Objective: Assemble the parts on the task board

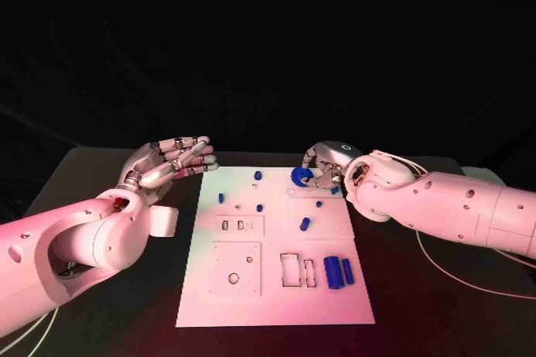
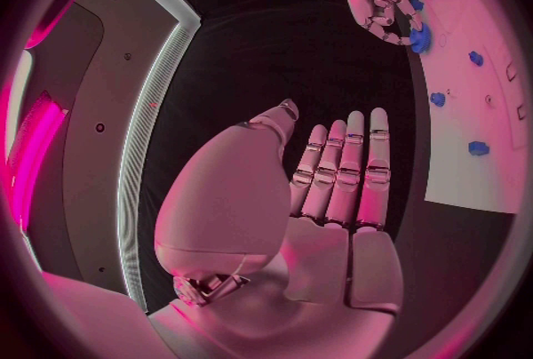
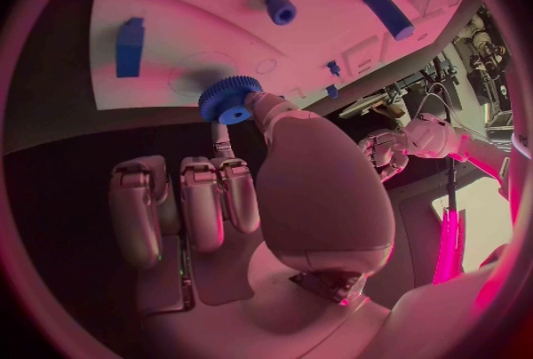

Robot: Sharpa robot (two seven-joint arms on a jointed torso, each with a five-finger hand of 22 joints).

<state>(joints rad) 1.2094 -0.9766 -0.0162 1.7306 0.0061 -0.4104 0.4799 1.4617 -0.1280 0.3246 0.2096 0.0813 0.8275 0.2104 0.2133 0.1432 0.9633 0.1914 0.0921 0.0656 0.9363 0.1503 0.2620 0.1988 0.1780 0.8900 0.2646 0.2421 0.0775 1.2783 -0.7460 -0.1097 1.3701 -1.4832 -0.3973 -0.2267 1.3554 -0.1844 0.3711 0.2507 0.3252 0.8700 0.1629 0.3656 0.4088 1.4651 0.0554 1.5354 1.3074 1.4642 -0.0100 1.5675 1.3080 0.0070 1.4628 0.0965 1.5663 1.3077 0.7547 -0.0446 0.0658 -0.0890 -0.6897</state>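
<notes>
One blue gear is pinched by the right hand and should be lowered straight over its round seat on the task board, while the left hand is held apart and empty.

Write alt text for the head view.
The right hand holds a blue gear at the far edge of the white task board. The left hand hovers empty beside the board, fingers apart.

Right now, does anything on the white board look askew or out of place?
Nothing stands out. The white task board lies square on the table, its small blue parts intact. The right hand holds a blue toothed gear at its far edge.
</notes>
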